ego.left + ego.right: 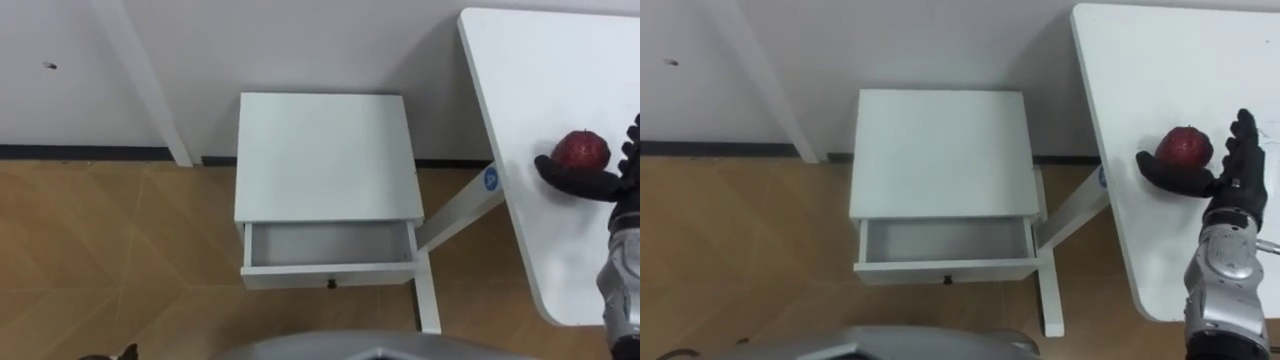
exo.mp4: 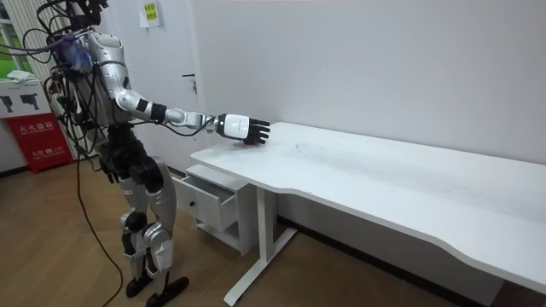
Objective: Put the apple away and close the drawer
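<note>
A red apple (image 1: 1183, 146) lies on the white table (image 1: 1140, 70), near its front left edge. My right hand (image 1: 1225, 185) hovers over the table around the apple and is open: the thumb lies along the apple's near side and the straight fingers stand at its right. In the room view the same hand (image 2: 243, 128) reaches out over the table's corner. To the left, a small white cabinet (image 1: 325, 155) stands against the wall. Its drawer (image 1: 330, 246) is pulled out and looks empty, with a small dark knob (image 1: 331, 284) on the front.
The table's white leg and foot (image 1: 428, 290) run along the floor just right of the open drawer. A slanted white post (image 1: 150, 90) stands left of the cabinet. Wooden floor (image 1: 110, 250) lies open to the left. I stand in front of the cabinet.
</note>
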{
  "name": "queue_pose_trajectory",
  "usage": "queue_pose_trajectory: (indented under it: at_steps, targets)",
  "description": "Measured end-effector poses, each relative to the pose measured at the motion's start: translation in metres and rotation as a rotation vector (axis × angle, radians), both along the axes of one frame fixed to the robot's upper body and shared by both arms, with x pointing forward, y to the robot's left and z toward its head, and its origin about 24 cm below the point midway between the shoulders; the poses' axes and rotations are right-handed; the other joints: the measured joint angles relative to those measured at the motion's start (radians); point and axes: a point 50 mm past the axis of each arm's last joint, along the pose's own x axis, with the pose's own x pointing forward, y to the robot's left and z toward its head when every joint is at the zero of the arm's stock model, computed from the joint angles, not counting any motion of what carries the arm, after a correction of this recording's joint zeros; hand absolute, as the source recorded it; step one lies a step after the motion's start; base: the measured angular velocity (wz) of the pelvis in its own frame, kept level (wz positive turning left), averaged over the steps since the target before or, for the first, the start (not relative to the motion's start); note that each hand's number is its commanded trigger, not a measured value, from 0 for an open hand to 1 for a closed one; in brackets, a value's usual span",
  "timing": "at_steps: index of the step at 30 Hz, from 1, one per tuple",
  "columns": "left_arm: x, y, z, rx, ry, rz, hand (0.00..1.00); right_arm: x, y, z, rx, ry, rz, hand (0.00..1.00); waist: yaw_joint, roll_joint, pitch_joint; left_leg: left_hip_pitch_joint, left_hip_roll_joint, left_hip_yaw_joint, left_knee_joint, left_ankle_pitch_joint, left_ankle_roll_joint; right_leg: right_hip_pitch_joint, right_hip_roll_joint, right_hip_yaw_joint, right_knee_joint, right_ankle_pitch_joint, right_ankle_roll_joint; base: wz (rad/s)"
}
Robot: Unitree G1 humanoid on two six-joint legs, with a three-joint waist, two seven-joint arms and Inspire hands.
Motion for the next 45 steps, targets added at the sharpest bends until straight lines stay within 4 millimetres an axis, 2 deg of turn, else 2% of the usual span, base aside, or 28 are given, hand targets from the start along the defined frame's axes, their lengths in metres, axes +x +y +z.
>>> queue_pose_trajectory:
  at_steps: [7,8,9,10,12,22,31,39,45]
  targets:
    - [0.002,0.009,0.003,0.002,0.005,-0.006,0.00,-0.004,-0.001,-0.008,-0.034,0.078,0.055,0.00,-0.002,-0.001,-0.0005,-0.002,0.000,-0.002,0.000,0.000,0.000,0.001,0.000,-0.005,-0.001,0.000,0.000,0.00]
    - [0.001,0.010,0.003,0.000,0.006,-0.005,0.00,-0.004,-0.001,-0.008,-0.033,0.081,0.060,0.20,-0.002,-0.001,-0.0007,-0.001,0.000,-0.002,-0.001,0.000,0.000,0.001,0.000,-0.011,0.000,0.000,0.000,0.00]
    - [0.001,0.010,0.003,0.000,0.005,-0.005,0.00,-0.004,-0.002,-0.008,-0.032,0.083,0.062,0.35,-0.002,-0.001,-0.0008,-0.001,0.000,-0.002,-0.001,0.000,0.000,0.001,-0.001,-0.013,0.000,0.000,0.000,0.00]
    - [0.001,0.010,0.003,-0.001,0.006,-0.005,0.00,-0.005,-0.002,-0.009,-0.030,0.088,0.066,0.65,-0.002,-0.002,-0.0011,-0.002,0.000,-0.002,-0.001,0.000,0.000,0.001,-0.001,-0.017,0.000,0.000,0.000,0.00]
    - [0.001,0.010,0.003,-0.001,0.007,-0.003,0.00,-0.006,-0.003,-0.012,-0.027,0.101,0.065,1.00,-0.001,-0.005,-0.0043,-0.001,0.000,-0.002,-0.001,0.000,0.000,0.002,-0.001,-0.023,0.000,0.000,0.000,0.00]
    - [0.001,0.010,0.003,-0.003,0.009,0.004,0.00,-0.016,-0.018,-0.011,-0.088,0.121,0.010,1.00,-0.008,-0.008,-0.0067,-0.001,0.000,-0.010,0.000,0.000,0.000,0.003,-0.001,-0.024,-0.002,0.000,0.000,0.02]
    - [0.002,0.010,0.003,-0.002,0.009,-0.002,0.00,-0.017,-0.018,-0.012,-0.091,0.128,0.010,1.00,-0.007,-0.009,-0.0092,-0.001,0.000,-0.012,-0.001,0.000,0.000,0.005,-0.001,-0.024,-0.012,0.001,-0.001,0.00]
    - [0.007,0.007,0.002,-0.008,0.004,-0.022,0.00,-0.003,0.006,-0.010,-0.104,0.115,0.140,1.00,0.003,-0.014,-0.0091,-0.001,-0.001,-0.011,-0.001,0.000,-0.001,0.012,-0.001,-0.026,-0.013,0.001,-0.002,0.00]
    - [0.007,0.003,0.000,-0.012,0.024,-0.053,0.00,0.017,0.039,-0.003,-0.130,0.100,0.366,1.00,0.012,-0.015,-0.0070,-0.001,-0.001,-0.011,-0.003,0.000,-0.001,0.012,-0.001,-0.021,-0.014,0.001,-0.002,0.00]
